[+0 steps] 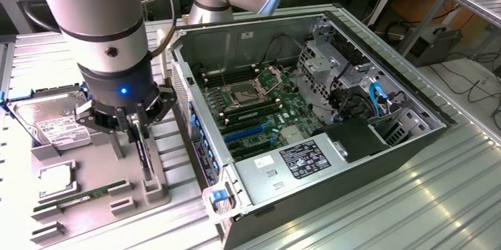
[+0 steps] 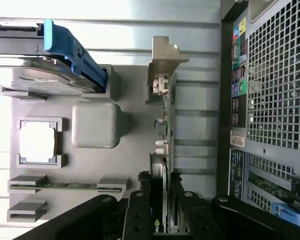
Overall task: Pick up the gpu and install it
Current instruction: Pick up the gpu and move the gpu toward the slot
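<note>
Jaws half closed, clamped on both flat sides of the gpu (image 2: 163,142) at its upper edge. Card hangs on edge, upright, just above the grey parts tray (image 2: 135,165), its lower end clear of the tray's slot. Tray sits on the counter (image 1: 438,203) at the exterior view's left of the open computer case (image 1: 234,44). Hard drive (image 1: 55,124) and memory stick (image 1: 82,196) lie in the same tray.

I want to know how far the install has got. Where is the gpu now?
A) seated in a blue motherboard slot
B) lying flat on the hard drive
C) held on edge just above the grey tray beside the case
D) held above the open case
C: the gpu is held on edge just above its holder on the grey tray beside the case, with the gripper jaws against both its faces.
</note>
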Controlling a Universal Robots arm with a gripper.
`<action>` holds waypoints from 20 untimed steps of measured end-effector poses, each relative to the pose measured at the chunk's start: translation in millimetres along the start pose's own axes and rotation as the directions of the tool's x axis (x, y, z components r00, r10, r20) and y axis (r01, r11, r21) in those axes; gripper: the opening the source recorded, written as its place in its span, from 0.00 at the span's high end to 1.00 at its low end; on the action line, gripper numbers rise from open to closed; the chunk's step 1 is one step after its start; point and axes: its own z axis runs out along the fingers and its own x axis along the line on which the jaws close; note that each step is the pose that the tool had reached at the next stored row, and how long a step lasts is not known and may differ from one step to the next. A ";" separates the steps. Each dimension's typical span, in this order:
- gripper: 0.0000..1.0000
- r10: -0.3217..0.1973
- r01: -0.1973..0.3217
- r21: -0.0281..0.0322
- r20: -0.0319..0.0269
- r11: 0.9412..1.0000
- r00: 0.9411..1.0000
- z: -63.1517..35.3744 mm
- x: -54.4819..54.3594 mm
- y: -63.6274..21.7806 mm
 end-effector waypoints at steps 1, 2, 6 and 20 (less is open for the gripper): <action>0.74 0.000 0.000 0.000 0.000 1.000 1.000 -3.6 -0.4 0.2; 0.74 0.000 0.000 0.000 0.000 1.000 1.000 -6.5 -0.8 0.3; 0.74 0.000 0.000 -0.003 -0.001 1.000 1.000 -24.1 -3.6 1.0; 0.74 0.001 -0.001 -0.019 -0.009 1.000 1.000 -97.9 -27.6 0.6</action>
